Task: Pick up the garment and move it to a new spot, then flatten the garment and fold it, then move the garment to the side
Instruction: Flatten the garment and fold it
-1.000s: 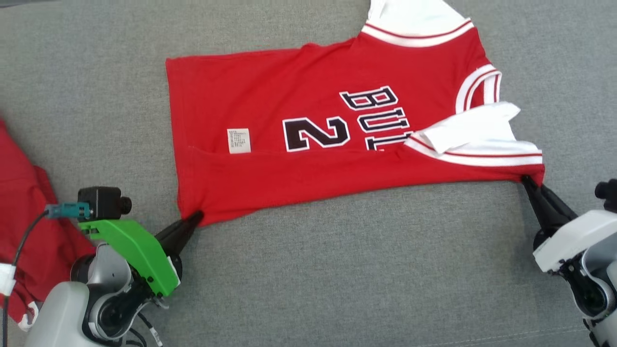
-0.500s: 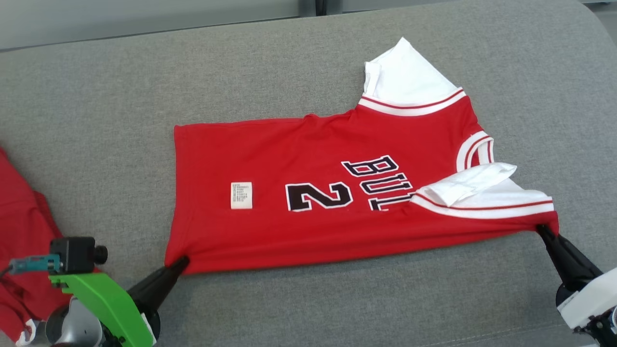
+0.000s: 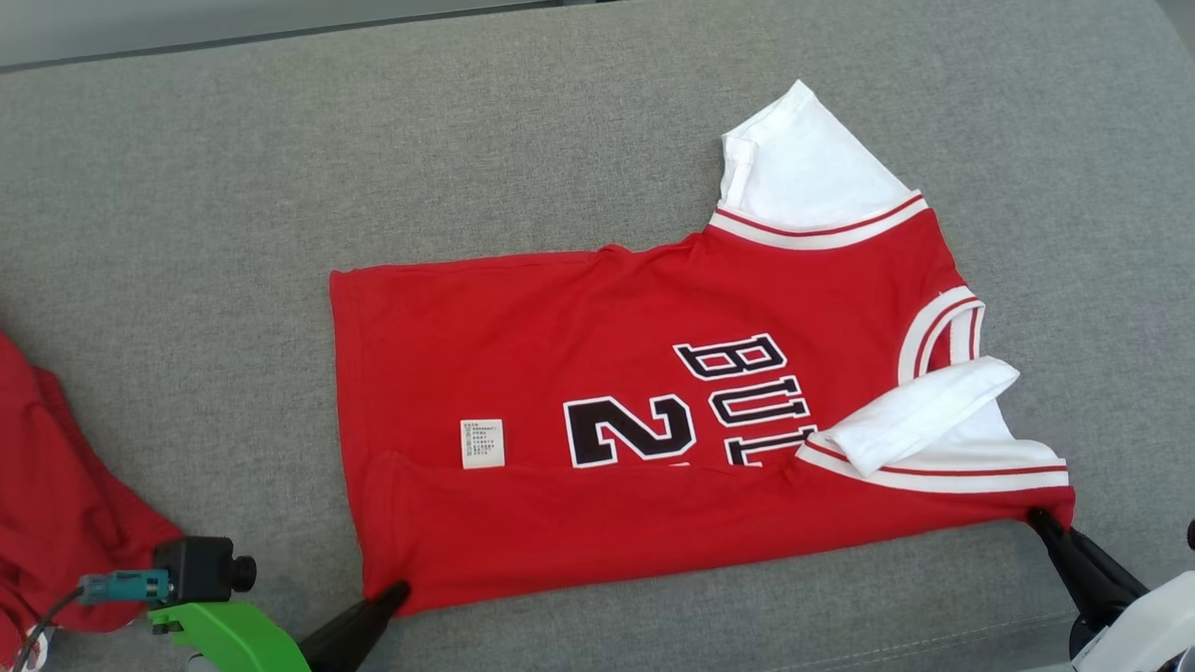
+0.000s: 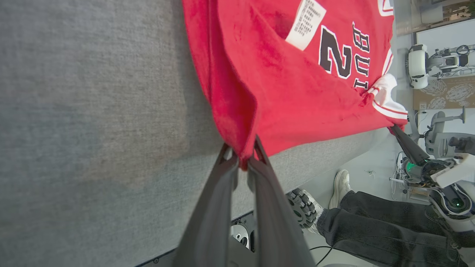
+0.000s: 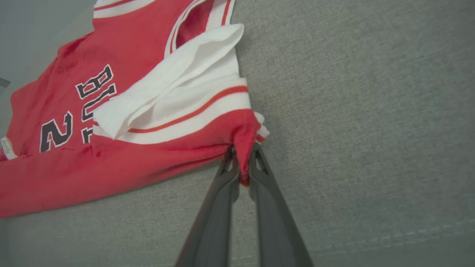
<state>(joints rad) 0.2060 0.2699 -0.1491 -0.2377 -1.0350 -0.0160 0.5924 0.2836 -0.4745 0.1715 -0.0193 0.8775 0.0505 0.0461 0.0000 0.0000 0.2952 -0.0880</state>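
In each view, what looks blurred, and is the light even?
Head view: even, soft light, no glare, jersey print sharp. Left wrist view: left fingers soft near the lens, jersey sharp. Right wrist view: right fingers blurred too; grey cushion weave crisp.

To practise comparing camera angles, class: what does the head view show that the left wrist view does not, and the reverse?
Head view: a second red cloth at the left edge, and the far white sleeve. Left wrist view: a person's dark-trousered leg, a white shoe and a ridged wheel below the cushion's edge. Shared: the red jersey with its white label, the grey cushion, and the left gripper and right gripper, fingers shut on its near corners.
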